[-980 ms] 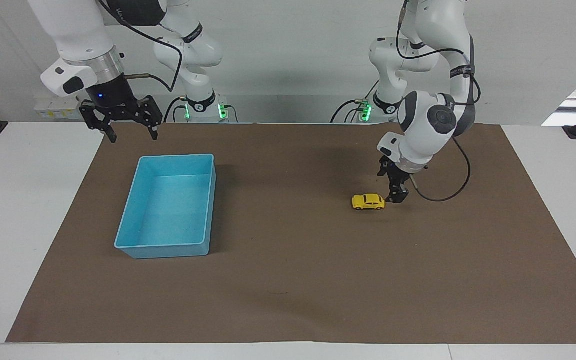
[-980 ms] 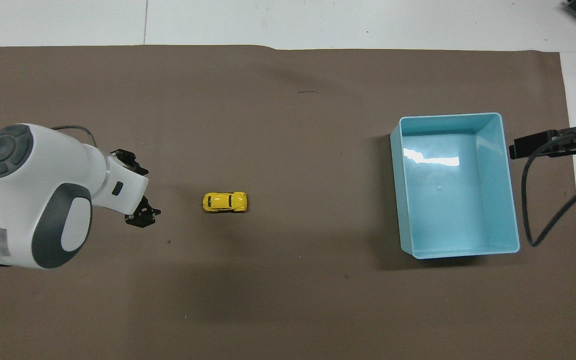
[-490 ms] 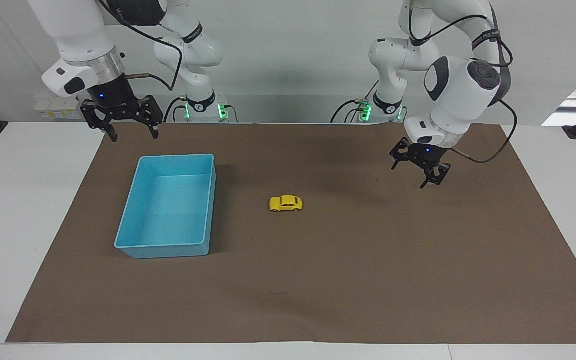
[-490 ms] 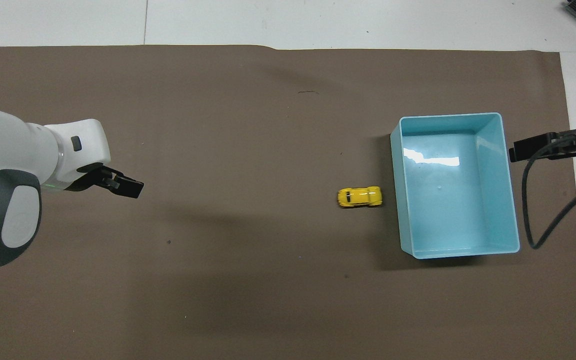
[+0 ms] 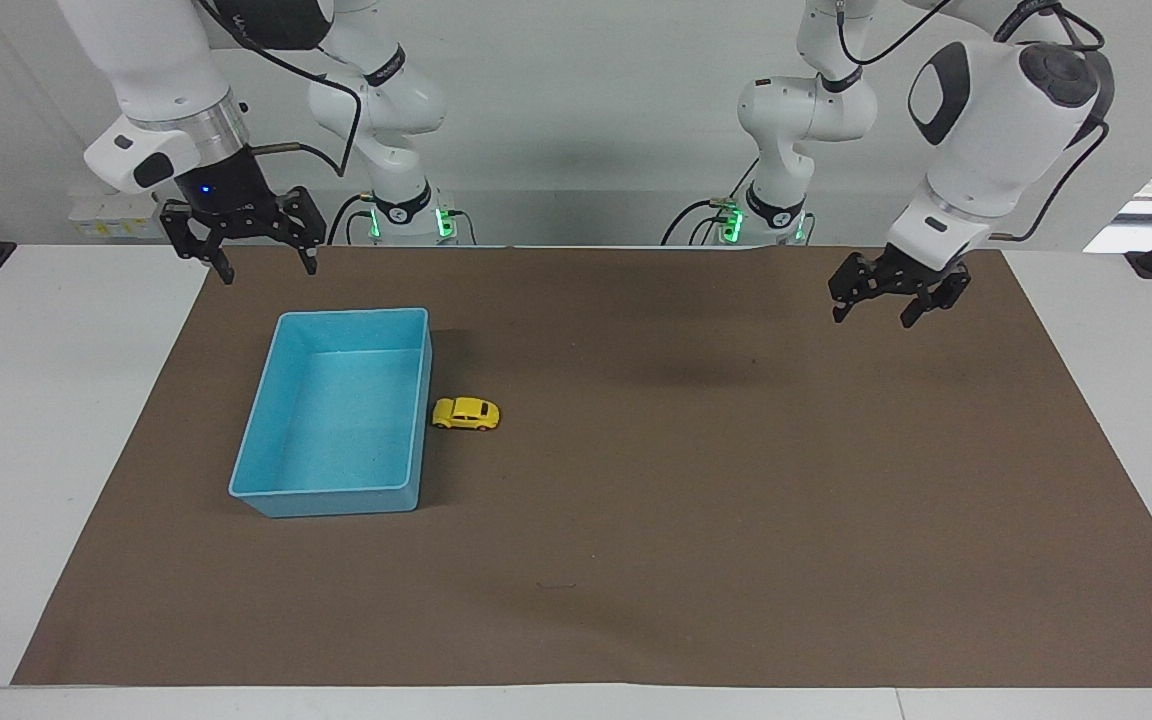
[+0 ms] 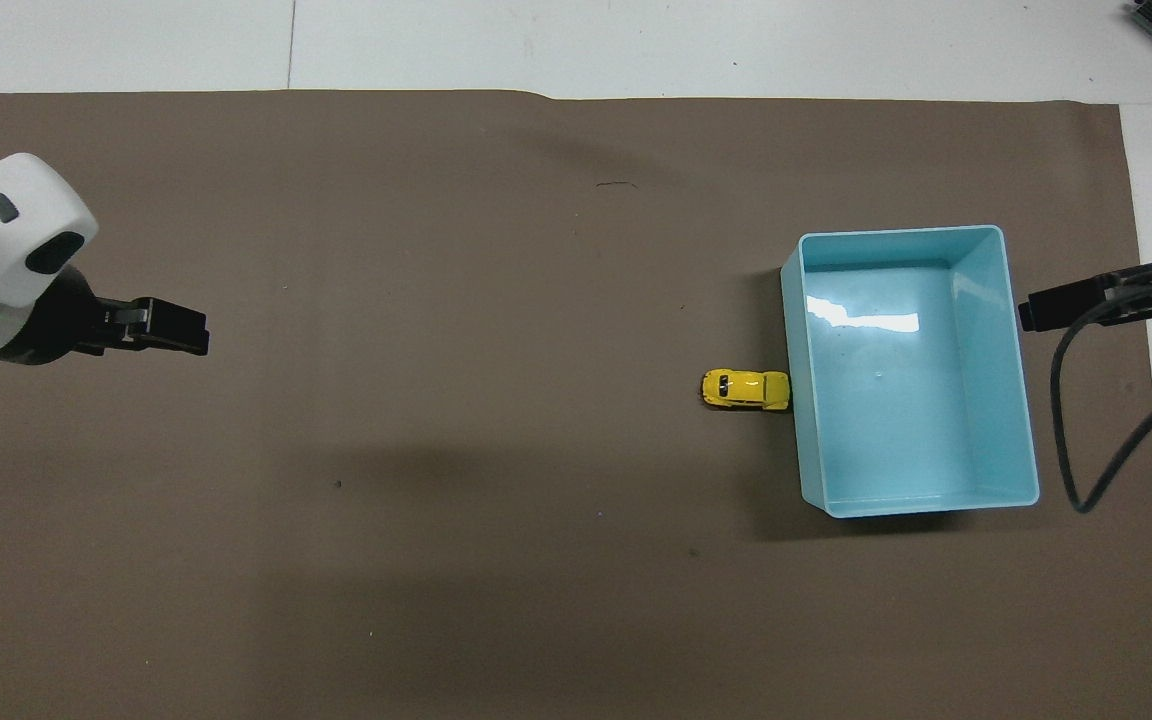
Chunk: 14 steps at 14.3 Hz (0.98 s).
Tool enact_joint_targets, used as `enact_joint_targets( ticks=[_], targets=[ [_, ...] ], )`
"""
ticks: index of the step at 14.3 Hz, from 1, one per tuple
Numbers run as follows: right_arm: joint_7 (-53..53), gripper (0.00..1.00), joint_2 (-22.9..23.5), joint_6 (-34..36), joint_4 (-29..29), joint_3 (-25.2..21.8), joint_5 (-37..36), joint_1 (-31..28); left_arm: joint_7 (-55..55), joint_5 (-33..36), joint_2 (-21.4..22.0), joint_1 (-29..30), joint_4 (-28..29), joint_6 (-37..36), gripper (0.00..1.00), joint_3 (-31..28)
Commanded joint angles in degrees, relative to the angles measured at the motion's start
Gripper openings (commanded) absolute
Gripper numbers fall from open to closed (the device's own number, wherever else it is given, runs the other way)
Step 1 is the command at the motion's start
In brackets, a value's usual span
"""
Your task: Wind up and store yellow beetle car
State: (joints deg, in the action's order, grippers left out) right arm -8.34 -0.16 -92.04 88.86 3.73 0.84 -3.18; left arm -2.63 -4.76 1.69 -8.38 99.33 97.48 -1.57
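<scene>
The yellow beetle car (image 5: 466,413) stands on the brown mat, against the outer wall of the light blue bin (image 5: 336,498) on the side toward the left arm's end; it also shows in the overhead view (image 6: 746,389). The bin (image 6: 896,233) holds nothing. My left gripper (image 5: 874,318) is open and empty, raised over the mat toward the left arm's end, well away from the car; its side shows in the overhead view (image 6: 171,330). My right gripper (image 5: 268,270) is open and empty, and waits raised over the mat's edge by the bin.
The brown mat (image 5: 636,560) covers most of the white table (image 5: 56,420). A black cable (image 6: 1076,440) hangs from the right arm beside the bin.
The car has rolled across the mat from beside my left gripper to the bin's wall. My left gripper has risen and drawn back toward its end of the table. The right arm has stayed put.
</scene>
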Motion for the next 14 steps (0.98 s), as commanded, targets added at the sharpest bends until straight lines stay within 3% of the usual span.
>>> enact_joint_targets(
  ticks=[1,4,8,14],
  targets=[
    [-6.5,1.0,-2.5,-0.3,3.2,0.0,0.7,-0.1,-1.1,1.0,-0.5,3.6,-4.7,-6.6,1.0,0.7],
    [-17.6,1.0,-3.9,0.1,4.9,0.7,0.7,0.7,-1.2,2.0,-1.4,4.2,-9.8,-12.9,1.0,0.6],
    [-34.5,1.0,-4.3,-0.6,6.8,2.1,0.5,1.0,-1.2,2.2,-1.3,4.0,-9.2,-12.4,1.0,0.7],
    [-47.2,1.0,-3.6,-1.0,7.8,2.6,-0.3,3.4,-1.0,2.3,-4.4,4.2,-13.4,-14.4,1.0,0.5]
  ],
)
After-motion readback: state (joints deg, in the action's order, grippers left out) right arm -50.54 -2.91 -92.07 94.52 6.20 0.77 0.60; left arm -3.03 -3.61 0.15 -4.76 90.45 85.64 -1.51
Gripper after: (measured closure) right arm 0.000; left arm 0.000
